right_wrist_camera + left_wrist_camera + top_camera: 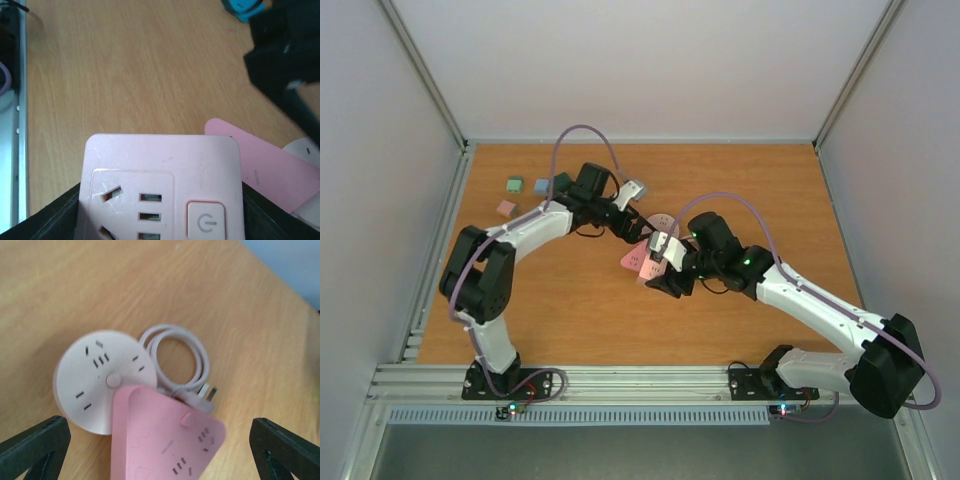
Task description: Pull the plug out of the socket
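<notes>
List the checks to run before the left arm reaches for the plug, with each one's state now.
1. plug located: ok, at the end of the coiled white cable, beside the triangular pink socket.
2. plug seated in a socket: no, lying loose on the table.
3. left jaws open: ok, wide apart, touching nothing.
4. right jaws gripping: ok, closed on the square pink socket.
5. round socket unobstructed: not ok, the triangular pink socket overlaps its edge.
</notes>
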